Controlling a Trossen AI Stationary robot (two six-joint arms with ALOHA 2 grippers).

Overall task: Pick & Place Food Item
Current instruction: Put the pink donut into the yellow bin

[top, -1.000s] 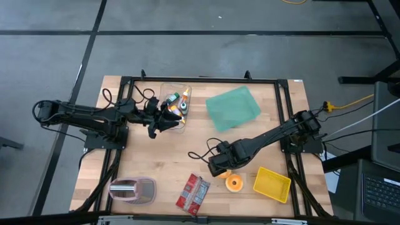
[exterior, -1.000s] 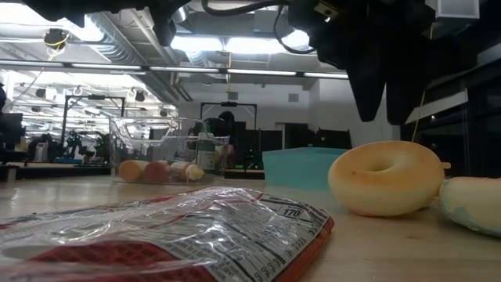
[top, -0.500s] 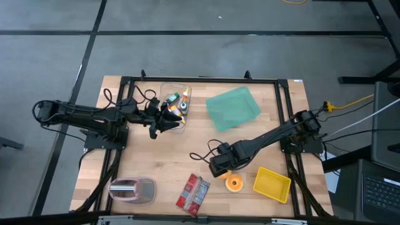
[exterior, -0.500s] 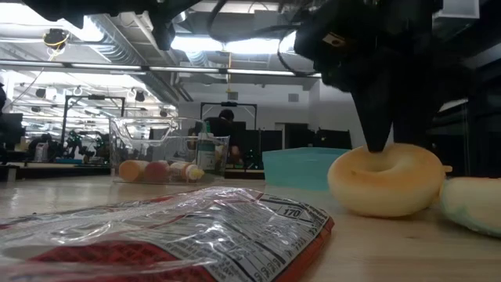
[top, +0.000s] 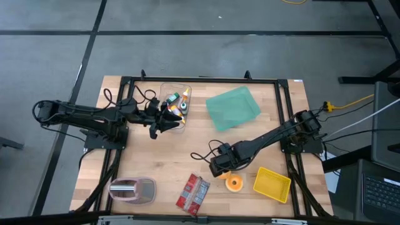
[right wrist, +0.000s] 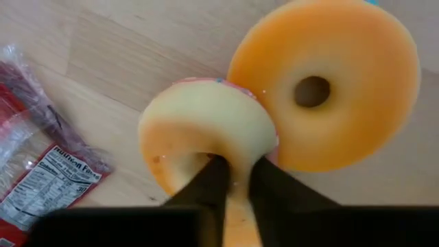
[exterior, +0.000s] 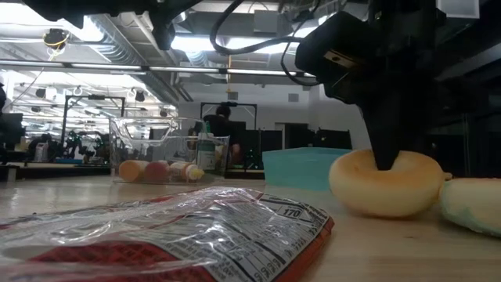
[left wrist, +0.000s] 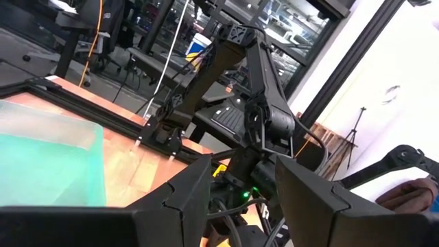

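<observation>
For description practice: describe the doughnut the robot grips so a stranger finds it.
On the wooden table, between the red snack packet and yellow tray, two doughnuts touch. Pick the paler doughnut, pinched by the right gripper's fingers, not the orange doughnut.

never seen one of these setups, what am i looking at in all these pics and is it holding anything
This is a robot with two dark arms bolted to a wooden table, each ending in a two-finger gripper. One picture looks straight down from above, one looks level across the tabletop, and two come from cameras on the arms' wrists.

On the table lie a clear bin of small items, a teal open bin, a yellow tray, a red snack packet, a pink-rimmed container and two toy donuts.

The right gripper is pinching the rim of the pale donut, which touches the orange donut beside it. The pale donut looks as if it is resting on the table, not lifted. The left gripper waits by the clear bin, fingers apart, holding nothing.
</observation>
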